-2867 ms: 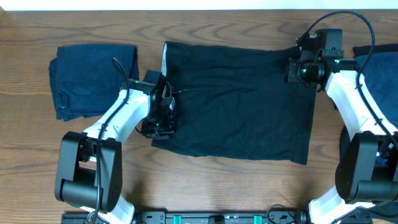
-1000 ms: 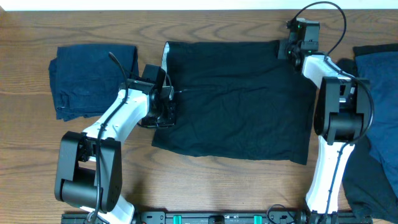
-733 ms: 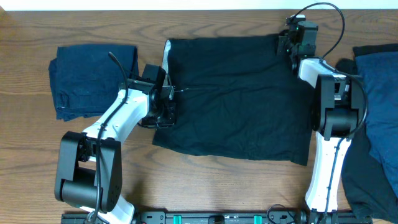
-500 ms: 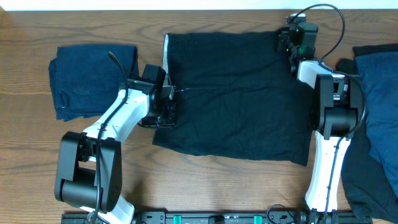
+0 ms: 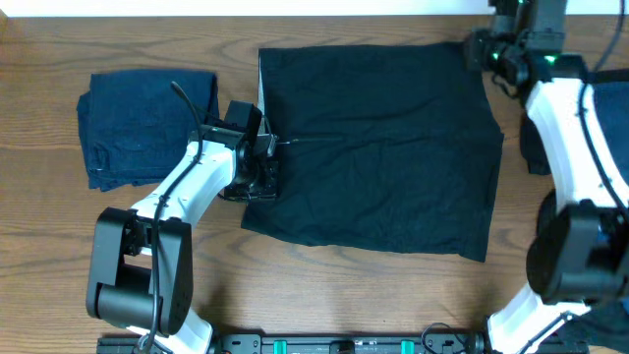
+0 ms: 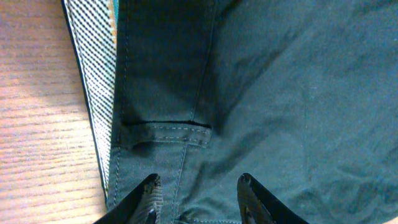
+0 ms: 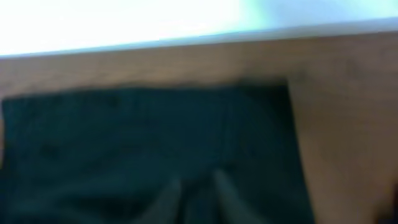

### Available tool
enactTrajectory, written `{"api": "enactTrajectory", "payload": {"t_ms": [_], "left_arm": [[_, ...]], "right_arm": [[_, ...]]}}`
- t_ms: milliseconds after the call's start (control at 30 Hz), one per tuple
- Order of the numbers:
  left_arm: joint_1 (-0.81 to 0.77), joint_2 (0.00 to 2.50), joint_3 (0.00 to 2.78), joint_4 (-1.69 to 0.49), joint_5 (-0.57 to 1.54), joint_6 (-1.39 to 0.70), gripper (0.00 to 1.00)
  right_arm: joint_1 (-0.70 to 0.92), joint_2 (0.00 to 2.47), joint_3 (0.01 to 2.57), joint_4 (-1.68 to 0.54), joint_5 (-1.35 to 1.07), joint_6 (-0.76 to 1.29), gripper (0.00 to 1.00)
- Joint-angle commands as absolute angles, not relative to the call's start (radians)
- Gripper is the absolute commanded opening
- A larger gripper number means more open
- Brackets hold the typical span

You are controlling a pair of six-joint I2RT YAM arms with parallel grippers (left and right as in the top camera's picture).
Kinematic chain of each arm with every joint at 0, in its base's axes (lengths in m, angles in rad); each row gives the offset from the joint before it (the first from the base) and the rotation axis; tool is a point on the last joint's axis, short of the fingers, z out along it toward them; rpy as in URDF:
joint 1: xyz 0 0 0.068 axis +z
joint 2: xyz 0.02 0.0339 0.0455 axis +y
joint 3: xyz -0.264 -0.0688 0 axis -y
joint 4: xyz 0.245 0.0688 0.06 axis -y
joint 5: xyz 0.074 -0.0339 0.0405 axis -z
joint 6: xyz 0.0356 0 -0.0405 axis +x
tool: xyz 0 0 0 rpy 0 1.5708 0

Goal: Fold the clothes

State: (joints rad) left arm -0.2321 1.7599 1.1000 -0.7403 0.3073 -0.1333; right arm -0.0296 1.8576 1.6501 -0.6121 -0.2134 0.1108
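The black shorts-like garment (image 5: 378, 147) lies spread flat in the middle of the table. Its pale grey waistband strip (image 6: 93, 74) runs along its left edge. My left gripper (image 5: 257, 175) sits on that left edge. In the left wrist view its fingers (image 6: 199, 186) are open with flat black cloth (image 6: 280, 93) between them. My right gripper (image 5: 486, 51) is at the garment's far right corner. The right wrist view is blurred: two dim fingers (image 7: 196, 186) hang over dark cloth (image 7: 124, 137), and I cannot tell whether they grip it.
A folded navy garment (image 5: 147, 123) lies left of the black one. More navy and dark clothes (image 5: 617, 108) lie at the right edge, partly behind my right arm. The table's far edge and a white wall (image 7: 124, 25) are just beyond the garment.
My right arm swung to the far right corner, and the garment's top edge and right corner were drawn out toward the far right. My left gripper moved slightly toward the far edge and opened.
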Motion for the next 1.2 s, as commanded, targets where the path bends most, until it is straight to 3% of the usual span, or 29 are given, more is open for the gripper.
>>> {"api": "enactTrajectory", "payload": {"t_ms": [0,200,433,833,1167], "left_arm": [[-0.235,1.76,1.097,-0.746,0.302,-0.132,0.42],[-0.235,1.76,1.097,-0.748,0.302,-0.132,0.47],[-0.235,1.76,1.097,-0.761,0.301,-0.132,0.48],[-0.235,1.76,1.097,-0.76,0.301,-0.131,0.48],[-0.235,1.76,1.097,-0.757,0.301,-0.131,0.48]], "right_arm": [[-0.032,1.888,1.633,-0.738,-0.224,0.114,0.05],[-0.033,1.937,1.556,-0.806,-0.128,0.115,0.01],[-0.035,2.004,1.459,-0.577,-0.049,0.115,0.01],[-0.035,2.207,1.447,-0.485,0.01,0.134,0.01],[-0.033,2.323,1.447,-0.254,0.033,0.134,0.01]]}}
